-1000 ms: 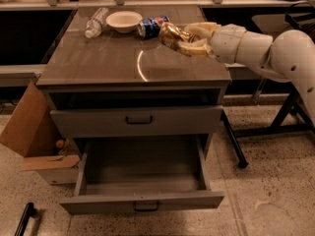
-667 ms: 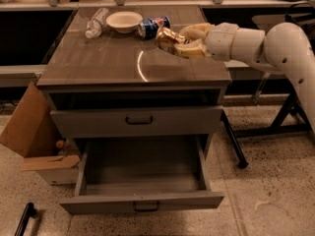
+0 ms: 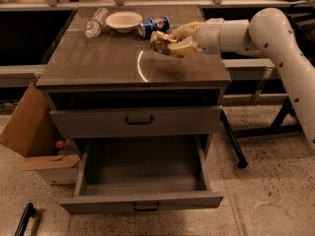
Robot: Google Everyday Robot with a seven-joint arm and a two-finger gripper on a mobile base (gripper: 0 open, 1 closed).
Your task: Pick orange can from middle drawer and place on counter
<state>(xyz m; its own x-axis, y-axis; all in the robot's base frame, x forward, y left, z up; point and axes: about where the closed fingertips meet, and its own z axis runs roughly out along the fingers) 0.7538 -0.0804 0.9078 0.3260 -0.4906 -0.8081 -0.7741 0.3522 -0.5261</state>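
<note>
My gripper (image 3: 171,43) reaches in from the right over the counter (image 3: 98,63) and is opening around the orange can (image 3: 159,42), a dented gold-orange can with dark patches. The can hangs a little above the counter's right half, just in front of the blue Pepsi can (image 3: 153,24). The middle drawer (image 3: 142,200) stands pulled open below, and its grey tray shows nothing inside. The taller drawer front (image 3: 138,121) above it is closed.
A white bowl (image 3: 124,20) and a lying plastic bottle (image 3: 96,22) sit at the counter's back. A cardboard box (image 3: 29,129) leans at the cabinet's left. A dark table leg (image 3: 234,141) stands to the right, and a black bar (image 3: 23,219) lies on the floor at the lower left.
The gripper has moved left over the counter with the orange can in it, ending closer to the counter's middle. The drawers have not moved.
</note>
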